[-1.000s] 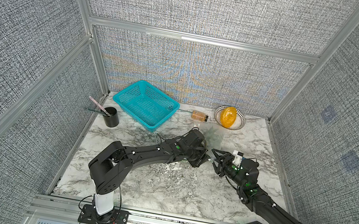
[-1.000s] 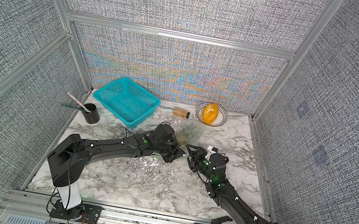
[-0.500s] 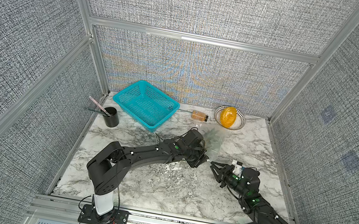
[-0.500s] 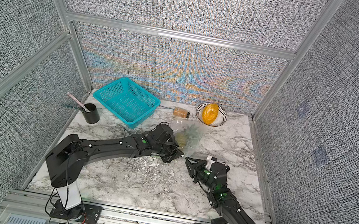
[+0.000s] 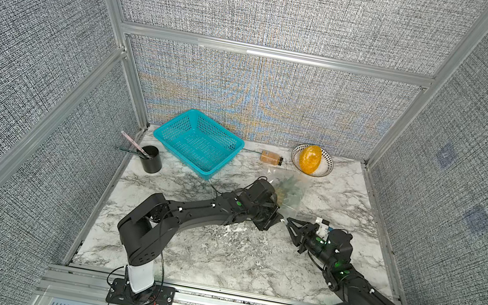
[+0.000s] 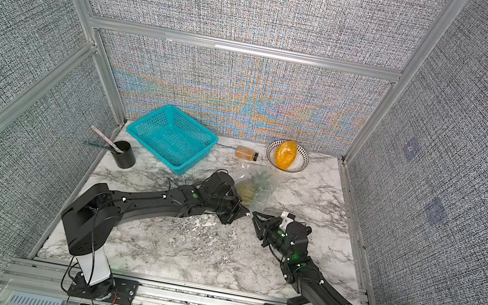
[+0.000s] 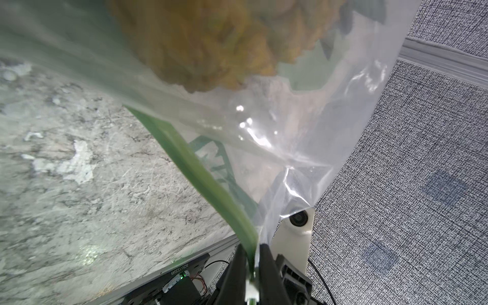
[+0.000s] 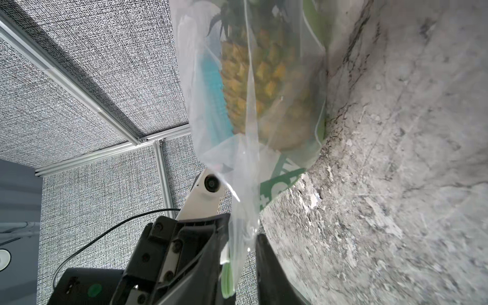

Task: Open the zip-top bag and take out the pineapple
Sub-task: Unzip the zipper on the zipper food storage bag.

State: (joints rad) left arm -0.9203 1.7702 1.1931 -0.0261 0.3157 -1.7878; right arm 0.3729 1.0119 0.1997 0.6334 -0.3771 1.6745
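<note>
Marble bench (image 5: 217,257): left fingers (image 7: 233,269) pinch zip-top bag (image 7: 303,126) strip; right fingers (image 8: 266,264) hold on film unclear (gap shows). Risk: slip, pineapple (image 8: 264,79) trapped.

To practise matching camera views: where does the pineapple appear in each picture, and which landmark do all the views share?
In a top view: pineapple mid-table, nearer than the bowl.
In a top view: pineapple in the same spot, body and crown clearer.
Left wrist: pineapple is a blurred yellow body at the picture's upper edge.
Right wrist: pineapple upper middle, scaly body below the crown.
Shared landmark: the zip-top bag enclosing it.
</note>
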